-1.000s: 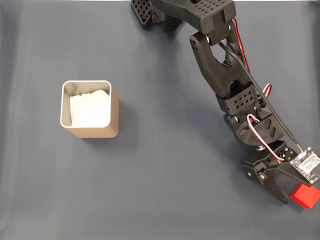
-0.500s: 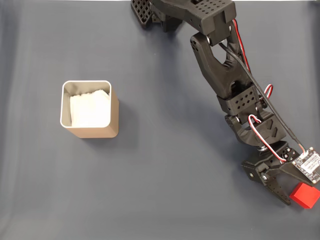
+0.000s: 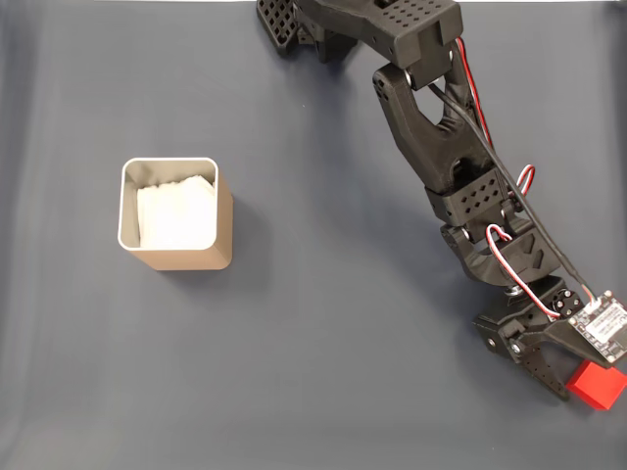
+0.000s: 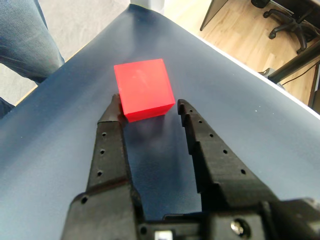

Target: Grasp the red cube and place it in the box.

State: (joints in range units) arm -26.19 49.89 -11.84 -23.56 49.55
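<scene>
The red cube (image 3: pixel 598 385) lies at the lower right of the dark mat in the fixed view, close to the frame's edge. My gripper (image 3: pixel 574 385) is open and reaches down to it, with one black finger (image 3: pixel 542 370) just left of the cube. In the wrist view the red cube (image 4: pixel 144 89) sits right at the fingertips of the gripper (image 4: pixel 148 104). The left fingertip (image 4: pixel 113 107) is against the cube's near left corner, and the cube's near end is between the jaws. The tan box (image 3: pixel 168 163) with white lining stands far off at the left.
The mat's edge (image 4: pixel 235 57) runs just beyond the cube, with wooden floor and an office chair (image 4: pixel 290 22) past it. A person's leg in jeans (image 4: pixel 25 35) is beside the table. The arm's base (image 3: pixel 294 24) is at the top of the fixed view.
The gripper has crept slightly lower in the fixed view, closer onto the cube. The cube and box stay where they were.
</scene>
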